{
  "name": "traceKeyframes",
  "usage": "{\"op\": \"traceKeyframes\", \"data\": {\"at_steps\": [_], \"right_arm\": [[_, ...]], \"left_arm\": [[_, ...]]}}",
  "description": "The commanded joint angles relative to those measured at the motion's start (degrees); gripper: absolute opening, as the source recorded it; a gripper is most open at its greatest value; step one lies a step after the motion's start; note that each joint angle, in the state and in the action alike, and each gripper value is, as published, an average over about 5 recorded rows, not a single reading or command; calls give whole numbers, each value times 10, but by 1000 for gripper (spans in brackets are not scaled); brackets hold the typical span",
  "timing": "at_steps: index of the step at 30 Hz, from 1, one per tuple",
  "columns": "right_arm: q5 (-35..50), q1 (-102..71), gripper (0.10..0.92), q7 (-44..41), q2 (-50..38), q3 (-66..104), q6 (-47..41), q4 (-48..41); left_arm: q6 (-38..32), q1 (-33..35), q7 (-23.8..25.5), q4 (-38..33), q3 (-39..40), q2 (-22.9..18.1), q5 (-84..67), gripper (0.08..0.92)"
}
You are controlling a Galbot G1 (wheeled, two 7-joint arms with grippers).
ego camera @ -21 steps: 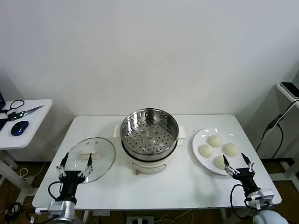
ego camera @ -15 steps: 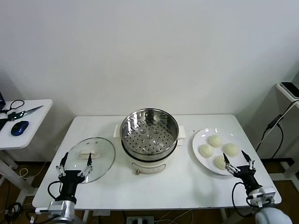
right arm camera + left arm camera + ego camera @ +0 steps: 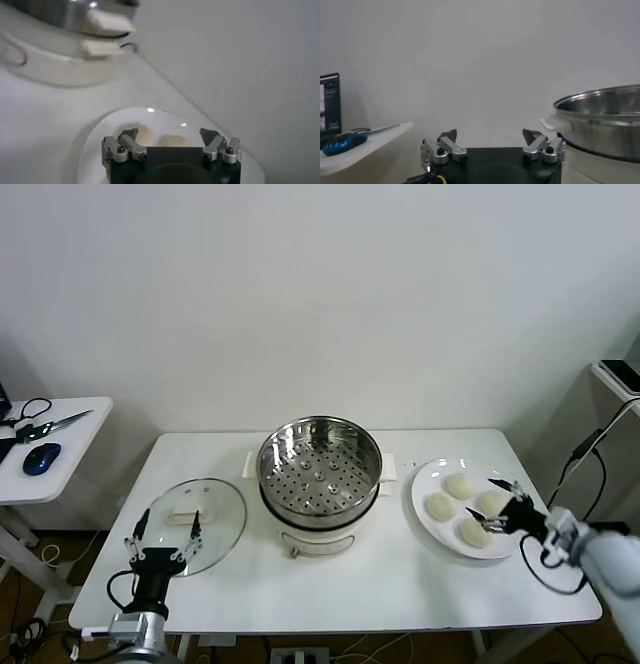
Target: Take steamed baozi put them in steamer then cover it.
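Baozi [image 3: 472, 531] untouched on the plate [image 3: 432, 484]; right gripper [image 3: 492, 509], wide open and empty, has swung over them for a first pick.

Setting reads as a lab or office test room, not a home kitchen: plain bare white wall [image 3: 320, 294], and a white rectangular worktable [image 3: 330, 584] on thin legs with loose black cables [image 3: 585, 454] trailing at its right side. A small white side desk [image 3: 60, 454] at left carries a blue computer mouse [image 3: 42, 457] and a pair of scissors [image 3: 50, 424]; the left wrist view shows a dark monitor edge [image 3: 330, 102] there. The white electric cooker with its shiny steel steamer basket [image 3: 320, 479] stands on the worktable, not on a counter.
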Motion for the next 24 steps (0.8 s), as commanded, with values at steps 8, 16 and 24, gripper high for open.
{"op": "traceKeyframes", "data": {"at_steps": [8, 16, 24], "right_arm": [[-181, 530, 823, -195, 101, -473, 98, -416], [-240, 505, 823, -187, 215, -422, 115, -524], [-272, 483, 823, -185, 274, -391, 123, -577]], "left_arm": [[6, -6, -10, 15, -2, 12, -11, 823], [13, -11, -15, 22, -7, 18, -23, 823], [20, -18, -20, 32, -11, 23, -32, 823]]}}
